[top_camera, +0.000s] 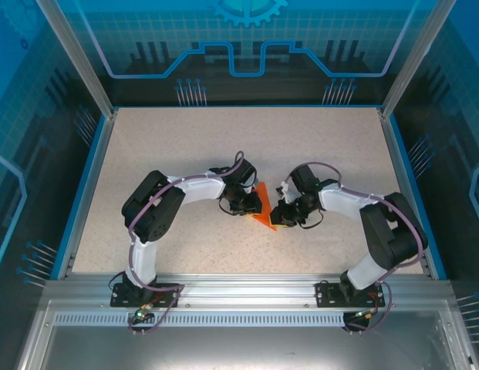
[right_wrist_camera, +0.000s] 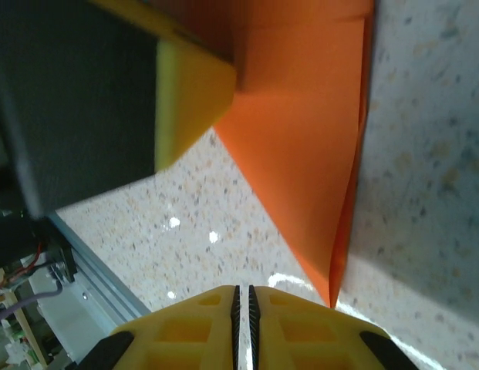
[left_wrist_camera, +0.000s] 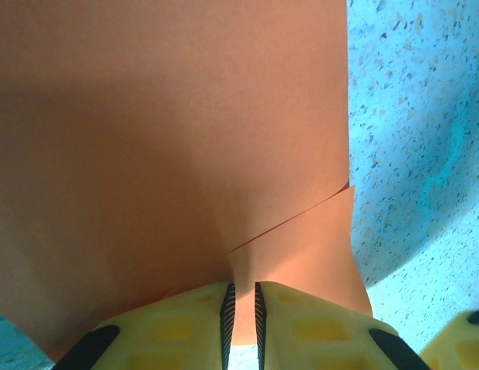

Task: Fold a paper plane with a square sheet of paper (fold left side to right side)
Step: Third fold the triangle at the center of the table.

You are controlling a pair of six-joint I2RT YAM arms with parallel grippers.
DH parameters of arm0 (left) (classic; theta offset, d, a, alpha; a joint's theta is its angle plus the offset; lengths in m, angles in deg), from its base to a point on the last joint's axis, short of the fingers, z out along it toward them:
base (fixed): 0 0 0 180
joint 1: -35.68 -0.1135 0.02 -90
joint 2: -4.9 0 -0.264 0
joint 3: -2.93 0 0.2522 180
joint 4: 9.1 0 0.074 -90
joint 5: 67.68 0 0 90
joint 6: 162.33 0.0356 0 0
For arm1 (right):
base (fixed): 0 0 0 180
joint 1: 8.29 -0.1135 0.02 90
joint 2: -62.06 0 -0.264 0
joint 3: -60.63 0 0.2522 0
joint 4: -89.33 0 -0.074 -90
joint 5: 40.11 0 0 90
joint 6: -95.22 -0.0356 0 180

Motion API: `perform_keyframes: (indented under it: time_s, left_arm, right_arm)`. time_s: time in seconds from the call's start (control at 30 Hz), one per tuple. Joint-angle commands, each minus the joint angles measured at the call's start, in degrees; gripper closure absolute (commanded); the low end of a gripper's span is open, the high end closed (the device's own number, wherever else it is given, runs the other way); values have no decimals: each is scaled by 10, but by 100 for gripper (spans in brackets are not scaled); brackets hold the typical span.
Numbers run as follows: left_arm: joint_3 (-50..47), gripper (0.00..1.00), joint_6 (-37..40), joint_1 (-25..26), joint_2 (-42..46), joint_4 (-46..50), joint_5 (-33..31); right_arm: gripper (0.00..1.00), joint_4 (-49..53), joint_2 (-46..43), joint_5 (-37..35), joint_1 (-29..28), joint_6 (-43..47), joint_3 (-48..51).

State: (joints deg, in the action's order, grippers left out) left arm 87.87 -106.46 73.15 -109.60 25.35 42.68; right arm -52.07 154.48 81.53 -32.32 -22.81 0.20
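The orange sheet of paper stands half raised in the middle of the table, folded into a pointed wedge with its tip toward the near edge. My left gripper is close on its left. In the left wrist view the paper spreads upward from my left gripper, whose jaws are slightly apart over a flap of it. My right gripper is close on the right of the wedge. In the right wrist view my right gripper has its jaws together on nothing, and the paper's tip ends just right of them.
The speckled table is bounded by blue rails on the left, right and back. An aluminium rail carrying both arm bases runs along the near edge. A yellow finger of the left gripper shows above the paper in the right wrist view.
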Motion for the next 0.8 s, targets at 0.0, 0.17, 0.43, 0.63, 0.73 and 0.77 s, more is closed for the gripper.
perform_keyframes:
  time_s: [0.0,0.17,0.43,0.63,0.73,0.77]
  left_arm:
    - [1,79,10,4,-24,24,-31]
    - [2,79,9,5,-22,24,-33]
    - [18,78,11,5,-9,28,-29]
    - [23,77,4,6,27,26,-16]
    - [16,76,3,10,56,29,-15]
    - [12,77,1,12,65,28,-13]
  right_arm:
    - [86,4,38,-21,-7,-20,-19]
    - [87,27,65,-54,-8,-18,-9]
    - [88,51,72,-105,-9,-21,31]
    - [88,60,82,-141,-17,-22,35]
    - [89,64,86,-158,-20,-24,29]
    - [89,64,87,-158,-20,-25,28]
